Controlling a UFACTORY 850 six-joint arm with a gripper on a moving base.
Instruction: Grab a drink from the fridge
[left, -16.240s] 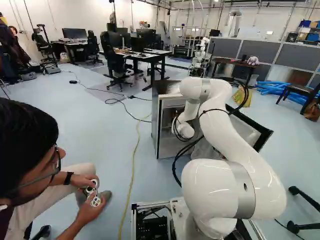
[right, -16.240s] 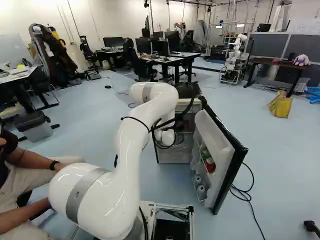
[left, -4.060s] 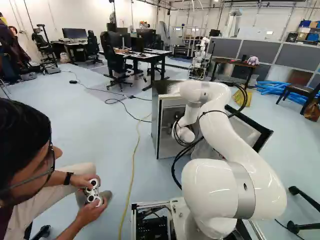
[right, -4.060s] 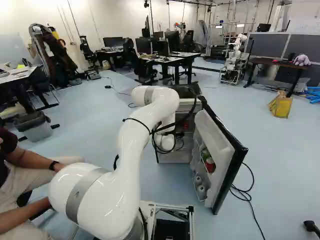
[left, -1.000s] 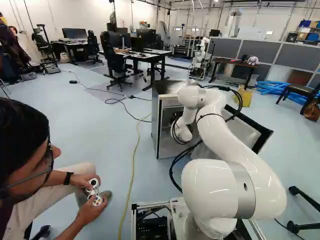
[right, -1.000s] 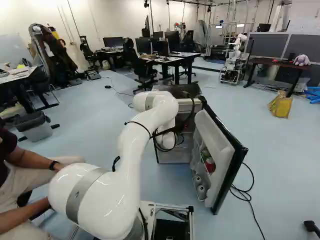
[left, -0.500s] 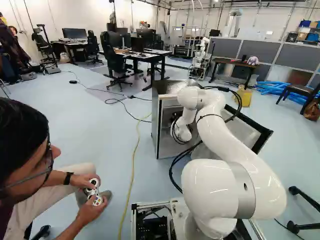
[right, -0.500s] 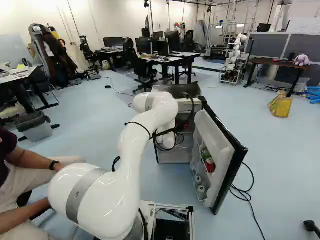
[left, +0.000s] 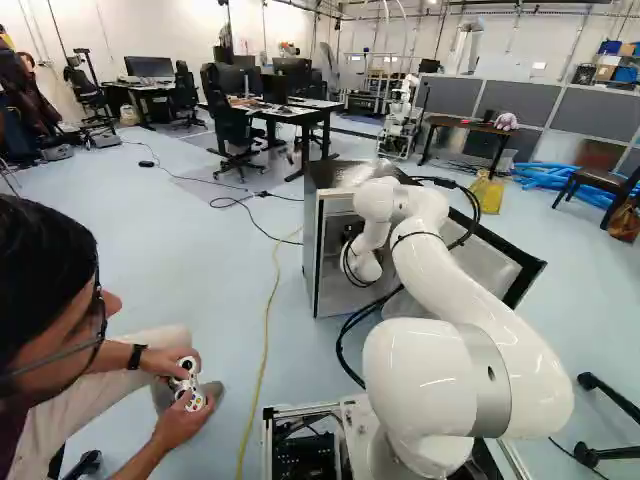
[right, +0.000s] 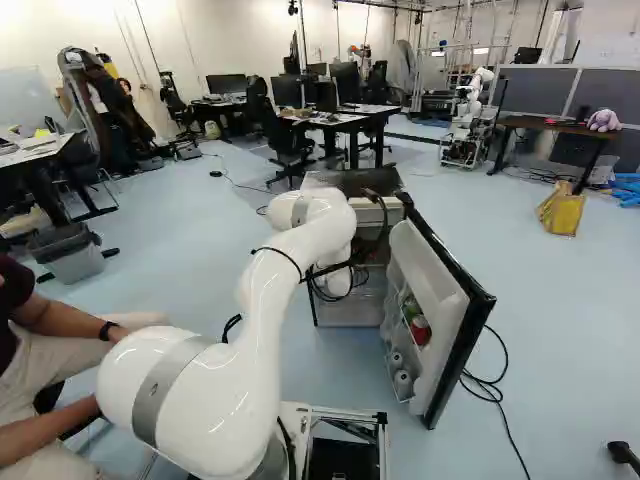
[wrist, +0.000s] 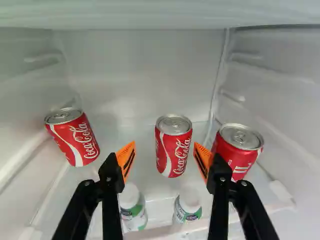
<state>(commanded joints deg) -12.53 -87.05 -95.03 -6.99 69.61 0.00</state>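
Your end effector (wrist: 164, 150) stands wide open, empty. Centre it on the middle can (wrist: 173, 147) just ahead, then advance straight, sparing the neighbouring can (wrist: 240, 147) one finger possibly touches.

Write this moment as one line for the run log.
fridge door: open | fingers: open, empty | middle red can: ahead, ungripped | other red cans: one each side

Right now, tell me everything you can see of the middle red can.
The middle red can is apparently metal, with a silver top, pull tab and white lettering. It stands upright on the pale shelf, with red cans apart on both sides. It is ahead of the open gripper; neither finger touches it.
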